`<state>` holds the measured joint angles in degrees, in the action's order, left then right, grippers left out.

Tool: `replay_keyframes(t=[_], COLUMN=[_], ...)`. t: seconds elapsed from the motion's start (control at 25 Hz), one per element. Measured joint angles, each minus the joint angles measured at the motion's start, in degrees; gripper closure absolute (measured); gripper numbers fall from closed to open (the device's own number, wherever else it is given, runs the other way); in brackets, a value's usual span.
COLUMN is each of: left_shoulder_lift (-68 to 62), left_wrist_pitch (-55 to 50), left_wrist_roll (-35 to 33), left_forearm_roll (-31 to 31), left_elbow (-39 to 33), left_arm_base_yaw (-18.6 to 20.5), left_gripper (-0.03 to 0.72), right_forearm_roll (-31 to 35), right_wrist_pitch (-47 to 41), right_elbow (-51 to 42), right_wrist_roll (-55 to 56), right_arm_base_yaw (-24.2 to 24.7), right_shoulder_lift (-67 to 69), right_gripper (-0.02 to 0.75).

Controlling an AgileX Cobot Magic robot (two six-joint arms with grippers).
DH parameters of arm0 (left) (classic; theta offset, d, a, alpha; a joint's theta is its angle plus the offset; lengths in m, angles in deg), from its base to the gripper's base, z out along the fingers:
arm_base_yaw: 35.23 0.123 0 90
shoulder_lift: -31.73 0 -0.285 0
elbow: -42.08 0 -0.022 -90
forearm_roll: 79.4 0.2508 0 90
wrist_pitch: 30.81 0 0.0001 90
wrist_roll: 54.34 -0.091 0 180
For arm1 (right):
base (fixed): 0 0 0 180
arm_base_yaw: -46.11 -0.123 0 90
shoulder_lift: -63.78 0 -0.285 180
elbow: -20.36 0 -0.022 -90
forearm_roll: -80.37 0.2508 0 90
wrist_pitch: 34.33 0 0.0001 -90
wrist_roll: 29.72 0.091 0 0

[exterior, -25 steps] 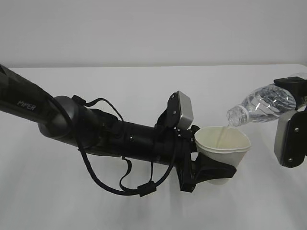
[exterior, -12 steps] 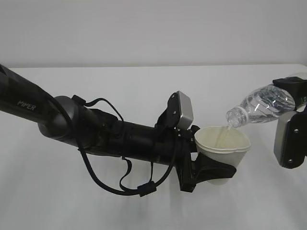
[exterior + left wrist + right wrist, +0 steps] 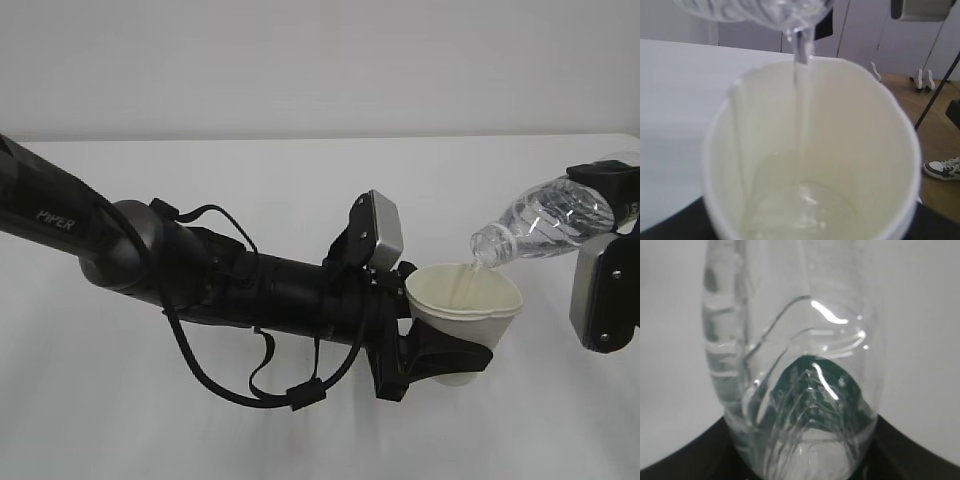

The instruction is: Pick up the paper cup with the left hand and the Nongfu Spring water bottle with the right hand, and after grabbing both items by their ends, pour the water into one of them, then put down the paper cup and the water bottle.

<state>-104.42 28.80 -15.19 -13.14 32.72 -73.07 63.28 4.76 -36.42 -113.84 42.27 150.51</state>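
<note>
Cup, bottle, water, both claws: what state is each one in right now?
paper cup: upright, held off the table, partly filled.
water bottle: capless, tilted mouth-down over the cup.
water: streaming into the cup.
left claw: shut on the cup.
right claw: shut on the bottle.

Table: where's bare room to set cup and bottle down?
Bare table behind the left arm, across to the back edge; also the front strip below the cables. Crowded at right, where paper cup, bottle and right arm meet.
</note>
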Motion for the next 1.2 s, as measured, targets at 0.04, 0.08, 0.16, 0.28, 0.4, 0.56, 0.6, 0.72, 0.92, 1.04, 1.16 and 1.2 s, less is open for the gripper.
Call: replay_keyframes(t=[0.04, 0.08, 0.16, 0.28, 0.4, 0.56, 0.6, 0.72, 0.92, 1.04, 1.16, 1.2], left_shoulder_lift=[0.0, 0.0, 0.0, 0.0, 0.0, 0.0, 0.0, 0.0, 0.0, 0.0, 0.0, 0.0], left_wrist_pitch=[0.0, 0.0, 0.0, 0.0, 0.0, 0.0, 0.0, 0.0, 0.0, 0.0, 0.0, 0.0], left_wrist_roll=[0.0, 0.0, 0.0, 0.0, 0.0, 0.0, 0.0, 0.0, 0.0, 0.0, 0.0, 0.0], left_forearm_roll=[0.0, 0.0, 0.0, 0.0, 0.0, 0.0, 0.0, 0.0, 0.0, 0.0, 0.0, 0.0], left_elbow=[0.0, 0.0, 0.0, 0.0, 0.0, 0.0, 0.0, 0.0, 0.0, 0.0, 0.0, 0.0], left_arm_base_yaw=[0.0, 0.0, 0.0, 0.0, 0.0, 0.0, 0.0, 0.0, 0.0, 0.0, 0.0, 0.0], left_gripper=[0.264, 0.264, 0.264, 0.264, 0.264, 0.264, 0.264, 0.264, 0.264, 0.264, 0.264, 0.264], right_forearm_roll=[0.0, 0.0, 0.0, 0.0, 0.0, 0.0, 0.0, 0.0, 0.0, 0.0, 0.0, 0.0], right_wrist_pitch=[0.0, 0.0, 0.0, 0.0, 0.0, 0.0, 0.0, 0.0, 0.05, 0.05, 0.05, 0.05], right_elbow=[0.0, 0.0, 0.0, 0.0, 0.0, 0.0, 0.0, 0.0, 0.0, 0.0, 0.0, 0.0], right_wrist_roll=[0.0, 0.0, 0.0, 0.0, 0.0, 0.0, 0.0, 0.0, 0.0, 0.0, 0.0, 0.0], right_arm_base_yaw=[0.0, 0.0, 0.0, 0.0, 0.0, 0.0, 0.0, 0.0, 0.0, 0.0, 0.0, 0.0], right_shoulder_lift=[0.0, 0.0, 0.0, 0.0, 0.0, 0.0, 0.0, 0.0, 0.0, 0.0, 0.0, 0.0], right_gripper=[0.333, 0.333, 0.333, 0.333, 0.333, 0.333, 0.333, 0.333, 0.333, 0.333, 0.333, 0.333])
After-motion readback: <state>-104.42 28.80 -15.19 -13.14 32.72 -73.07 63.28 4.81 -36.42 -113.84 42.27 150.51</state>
